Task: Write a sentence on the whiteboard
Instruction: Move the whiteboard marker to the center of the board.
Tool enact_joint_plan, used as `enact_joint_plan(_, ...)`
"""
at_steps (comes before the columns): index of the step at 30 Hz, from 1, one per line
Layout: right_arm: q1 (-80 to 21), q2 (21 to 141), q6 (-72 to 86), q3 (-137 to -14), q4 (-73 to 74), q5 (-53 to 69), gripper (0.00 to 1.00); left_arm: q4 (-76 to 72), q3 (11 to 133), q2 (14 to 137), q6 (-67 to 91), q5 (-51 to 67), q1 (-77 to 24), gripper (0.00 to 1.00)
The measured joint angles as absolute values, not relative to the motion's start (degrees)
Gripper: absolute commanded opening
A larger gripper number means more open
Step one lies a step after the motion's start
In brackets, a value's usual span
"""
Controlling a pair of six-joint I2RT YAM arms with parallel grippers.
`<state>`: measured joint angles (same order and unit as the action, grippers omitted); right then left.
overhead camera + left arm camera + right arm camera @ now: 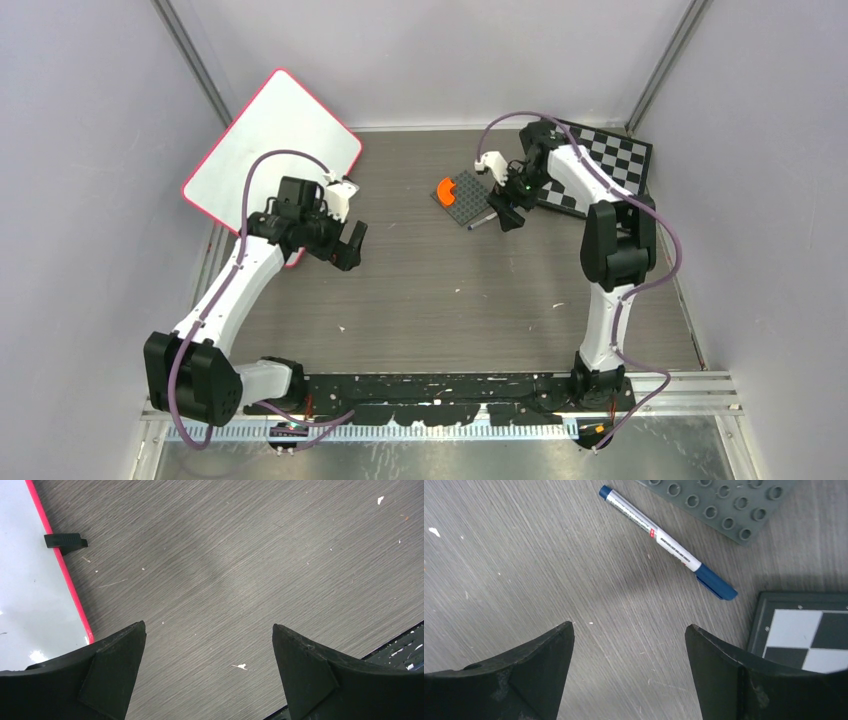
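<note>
- step in hand, as i judge it: fetching the pen. no sentence shows on the whiteboard [270,140]; its face looks blank in the top view.
- the whiteboard lies at an angle in the far left corner by the left wall, with its near edge partly hidden by the left arm.
- left gripper [350,245] hovers just right of the board's red rim, jaws apart, nothing between them. its wrist view shows bare table below and part of the board.
- small black tab [65,541] sits on the rim; can't tell what it is.
- right gripper [505,215] is far, right of centre, jaws apart and empty, over the table.
- blue marker [667,542] lies flat and diagonal on the table, just past the right fingers and not touched. the cap looks on.
- the marker lies just beside the grey stud plate [724,505], its cap end near a corner of the checkered board [804,630].
- next move calls for the right gripper to go forward, turn so the jaws cross the barrel, drop and close mid-barrel without hitting the stud plate.
- after that the cap has to come off, likely a 2-arm job. the marker is well apart from the whiteboard, so it needs carrying left.
</note>
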<state>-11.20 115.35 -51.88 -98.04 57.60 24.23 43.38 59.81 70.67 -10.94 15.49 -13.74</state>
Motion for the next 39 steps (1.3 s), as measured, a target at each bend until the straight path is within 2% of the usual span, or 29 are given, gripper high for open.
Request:
enact_joint_plan(9, -11.2, 121.69, -60.49, -99.22, 58.85, 24.12, 0.84, 43.53, 59.81, 70.7, -11.2, 15.88, -13.74, 1.0)
enact_joint_plan(20, -11.2, 128.35, -63.57, -106.54, 56.34, 23.64, 0.84, 43.51, 59.7, 71.05, -12.16, 15.88, -13.74, 1.0)
enact_joint_plan(23, -11.2, 130.26, -64.31, -107.39, 55.75, 23.38, 0.81, 43.48, 59.7, 71.31, -12.27, 15.86, -13.74, 1.0)
enact_joint_plan(28, -11.35, 132.42, -65.78, -110.1, 55.92, 22.76, 0.62, 43.48, 59.64, 71.77, -12.4, 15.73, -13.74, 1.0)
enact_joint_plan(32, -11.51, 132.31, -67.11, -109.56, 55.72, 21.93, 0.39, 43.46, 59.64, 71.79, -12.4, 15.55, -13.74, 1.0)
enact_joint_plan(37, -11.57, 127.87, -67.68, -102.13, 54.59, 20.27, 0.3, 43.48, 59.64, 71.96, -12.4, 15.59, -13.74, 1.0)
enact_joint_plan(38, -11.57, 126.67, -67.7, -100.07, 54.17, 19.59, 0.26, 43.48, 59.64, 72.01, -12.4, 15.62, -13.74, 1.0)
enact_joint_plan(39, -11.62, 125.54, -67.61, -98.28, 53.76, 19.07, 0.14, 43.51, 59.64, 72.05, -12.4, 15.64, -13.74, 1.0)
